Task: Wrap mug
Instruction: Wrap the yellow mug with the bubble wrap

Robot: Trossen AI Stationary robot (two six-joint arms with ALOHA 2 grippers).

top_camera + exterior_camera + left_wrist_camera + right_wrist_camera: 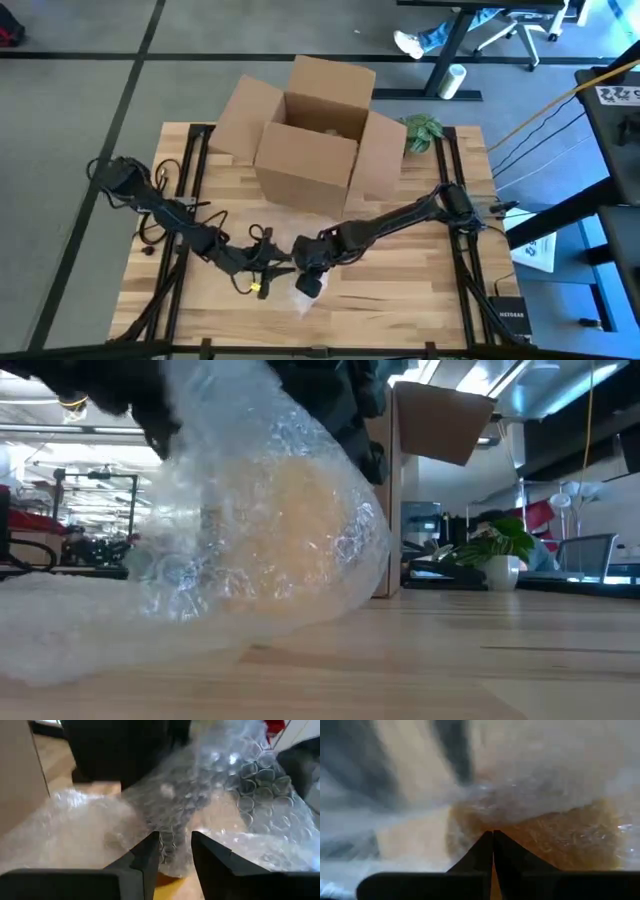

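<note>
- Wrapping is under way: bubble wrap [250,530] covers the yellowish mug [555,840].
- Left gripper [175,852] pinches a wrap fold, fingers narrow.
- Right gripper [493,851], fingers together, presses at the mug.
- Next, judging by this: tuck the loose sheet near.

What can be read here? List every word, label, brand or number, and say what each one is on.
"NETGEAR": on the dark box at the table's near right corner; small, so read with some doubt.
White sign on the dark desk at far right: bold print, too blurred to read.
White sheet on the floor at right: marks too small to read.
Cardboard box and bubble wrap: no print visible.
</note>
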